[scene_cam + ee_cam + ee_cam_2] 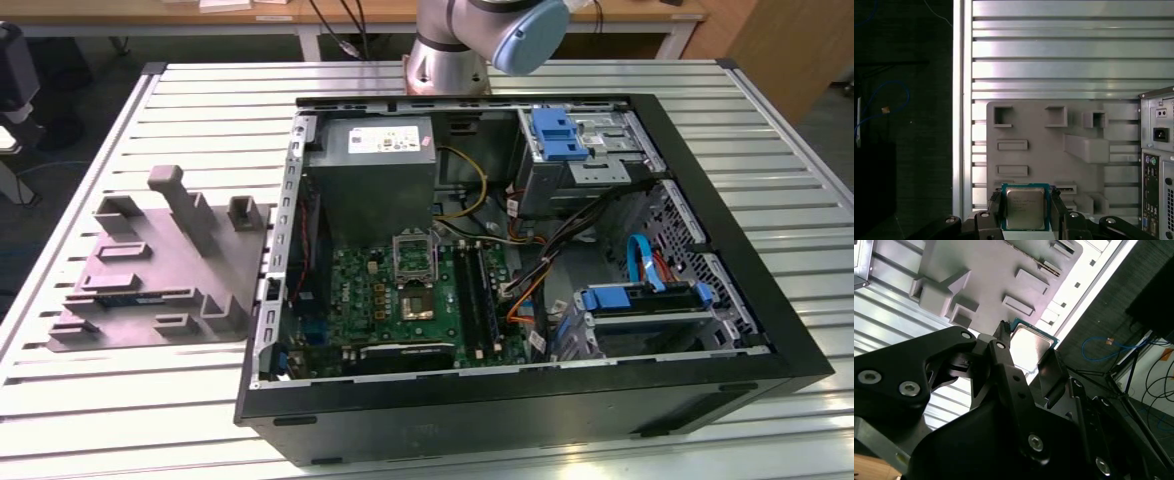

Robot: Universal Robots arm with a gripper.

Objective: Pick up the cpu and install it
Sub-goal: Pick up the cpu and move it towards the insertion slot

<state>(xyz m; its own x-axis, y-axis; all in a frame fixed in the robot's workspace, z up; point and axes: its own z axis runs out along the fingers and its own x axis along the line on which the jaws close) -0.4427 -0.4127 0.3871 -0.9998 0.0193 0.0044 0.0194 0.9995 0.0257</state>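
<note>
The end effector clamps the cpu between 2 fingers — its side edges hidden (holder behind).

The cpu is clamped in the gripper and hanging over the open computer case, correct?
Not quite. The cpu is clamped in the gripper, but the first wrist view shows it hanging over the grey holder on the slatted table, with the computer case off to one side.
</note>
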